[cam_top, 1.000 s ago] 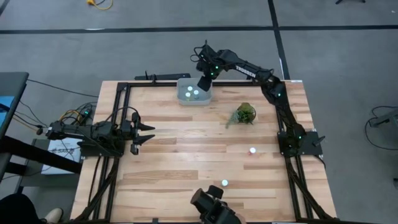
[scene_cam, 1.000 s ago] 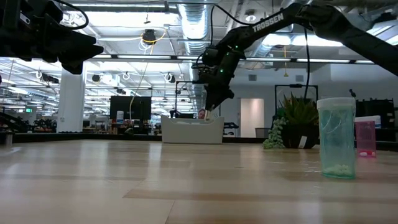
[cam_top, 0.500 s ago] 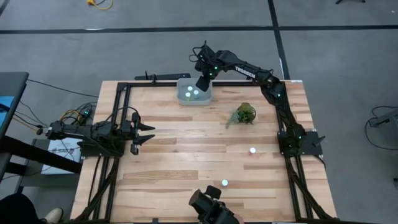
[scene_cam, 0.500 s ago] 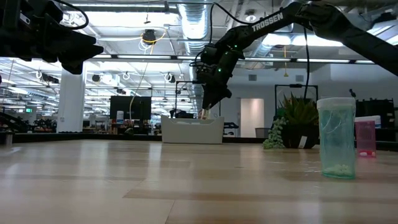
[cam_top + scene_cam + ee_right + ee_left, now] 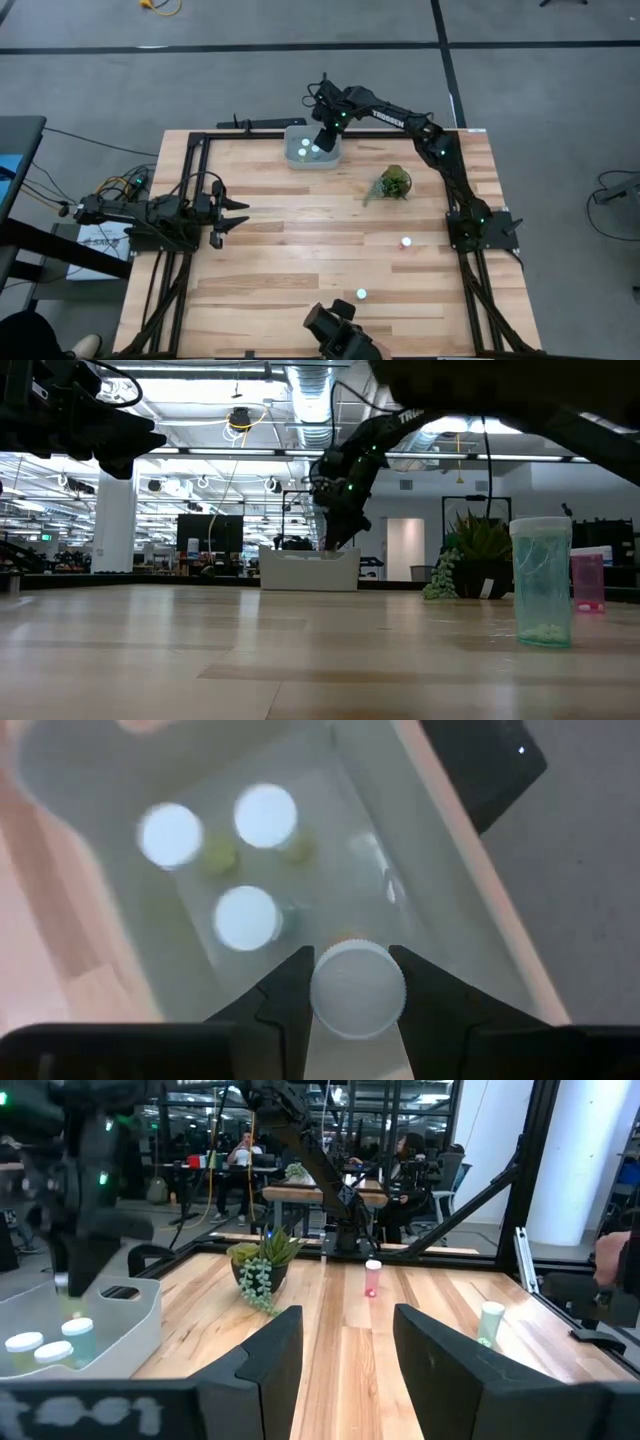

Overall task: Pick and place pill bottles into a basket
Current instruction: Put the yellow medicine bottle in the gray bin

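Note:
The basket [image 5: 293, 160] stands at the table's far edge and holds three white-capped pill bottles [image 5: 246, 916]. My right gripper [image 5: 322, 138] hangs over the basket's right half, shut on another pill bottle [image 5: 357, 988]; it also shows in the low view [image 5: 335, 543]. A reddish bottle [image 5: 406, 241] and a pale green bottle [image 5: 361, 294] stand upright on the table, right of centre and near the front edge. My left gripper [image 5: 240, 215] waits open and empty at the table's left side, fingers level and pointing right [image 5: 345, 1350]. My right gripper pinches the pill bottle between its two fingers, which sit on opposite sides of its white cap [image 5: 352, 1010]. The fingers come from above, pointing down. The bottle is upright, cap up, inside the basket's outline; whether its base touches the basket floor I cannot tell.
A small green plant [image 5: 393, 183] stands right of the basket. The black metal frame [image 5: 190, 170] runs along the table's edges. A camera mount [image 5: 340, 335] sits at the front edge. People sit in the room beyond the table [image 5: 240, 1150].
My right gripper has shifted a little toward the table's left edge and slightly down over the basket, still shut on the bottle.

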`<state>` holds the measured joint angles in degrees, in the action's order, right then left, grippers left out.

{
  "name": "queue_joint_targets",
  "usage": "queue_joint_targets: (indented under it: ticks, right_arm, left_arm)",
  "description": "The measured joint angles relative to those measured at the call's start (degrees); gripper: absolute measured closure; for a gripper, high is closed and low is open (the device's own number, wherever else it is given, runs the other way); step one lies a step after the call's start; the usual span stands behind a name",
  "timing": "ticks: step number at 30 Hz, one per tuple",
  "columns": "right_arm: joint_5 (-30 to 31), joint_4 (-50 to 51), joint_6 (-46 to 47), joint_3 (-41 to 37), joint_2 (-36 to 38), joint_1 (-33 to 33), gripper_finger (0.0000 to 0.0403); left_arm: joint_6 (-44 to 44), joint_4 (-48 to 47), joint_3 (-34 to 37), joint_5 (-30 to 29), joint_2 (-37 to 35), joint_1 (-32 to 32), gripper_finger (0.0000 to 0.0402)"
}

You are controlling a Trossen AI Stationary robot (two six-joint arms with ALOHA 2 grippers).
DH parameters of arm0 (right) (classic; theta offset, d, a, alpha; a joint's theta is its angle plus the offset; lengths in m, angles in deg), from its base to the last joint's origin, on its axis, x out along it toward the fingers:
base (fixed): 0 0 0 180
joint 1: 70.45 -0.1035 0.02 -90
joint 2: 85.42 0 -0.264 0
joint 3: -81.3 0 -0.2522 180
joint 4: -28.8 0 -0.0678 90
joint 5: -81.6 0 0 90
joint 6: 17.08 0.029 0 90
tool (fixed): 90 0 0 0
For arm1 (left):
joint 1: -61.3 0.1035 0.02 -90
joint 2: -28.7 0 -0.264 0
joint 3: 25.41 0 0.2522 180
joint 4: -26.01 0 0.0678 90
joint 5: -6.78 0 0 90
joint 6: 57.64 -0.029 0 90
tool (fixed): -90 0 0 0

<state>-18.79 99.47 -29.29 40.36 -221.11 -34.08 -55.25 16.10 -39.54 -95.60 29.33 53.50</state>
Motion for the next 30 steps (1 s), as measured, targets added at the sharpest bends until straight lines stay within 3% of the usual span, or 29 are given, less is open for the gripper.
queue_joint_targets:
  ticks: [15,30]
  right_arm:
    - [0.26,1.37,-0.21,0.02,-1.45,0.90,0.0282]
    - [0.22,1.01,0.66,0.07,-1.48,1.20,0.0213]
  left_arm:
    - [-0.15,0.00,0.01,0.00,0.00,0.00,0.0255]
    - [0.11,0.00,-0.01,0.00,-0.01,-0.01,0.0255]
